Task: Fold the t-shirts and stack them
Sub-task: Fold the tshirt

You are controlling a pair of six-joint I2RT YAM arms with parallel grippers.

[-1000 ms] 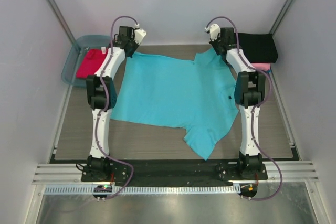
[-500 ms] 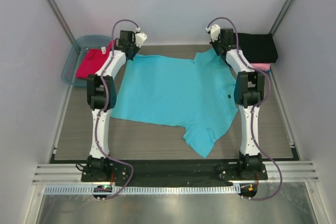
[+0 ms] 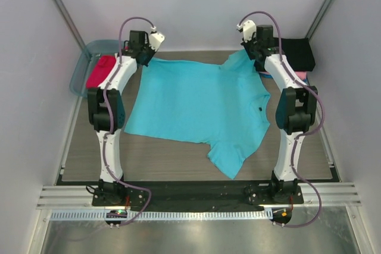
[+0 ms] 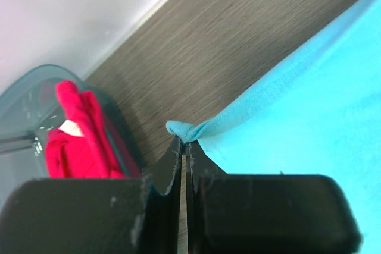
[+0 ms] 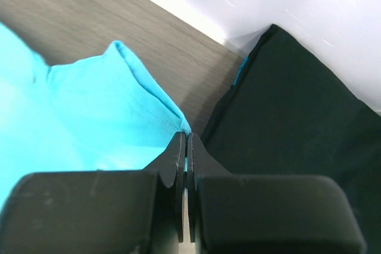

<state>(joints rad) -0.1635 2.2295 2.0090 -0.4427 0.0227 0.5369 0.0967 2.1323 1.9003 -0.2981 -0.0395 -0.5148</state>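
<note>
From above the wrists hide both grips; close up, the left gripper pinches a bunched corner of the turquoise t-shirt and the right gripper its far sleeve hem, fingers pressed together. The shirt lies spread on the grey wood-grain table. Far left, a red-magenta t-shirt in a tub; far right, a black t-shirt hides most of a pink one — pale walls around.

Right of the turquoise t-shirt, the right arm and the black t-shirt are covering all but a sliver of the pink t-shirt. Left of it, the left arm is hiding part of the red-magenta t-shirt in the tub. Its dark label is showing too small to read.
</note>
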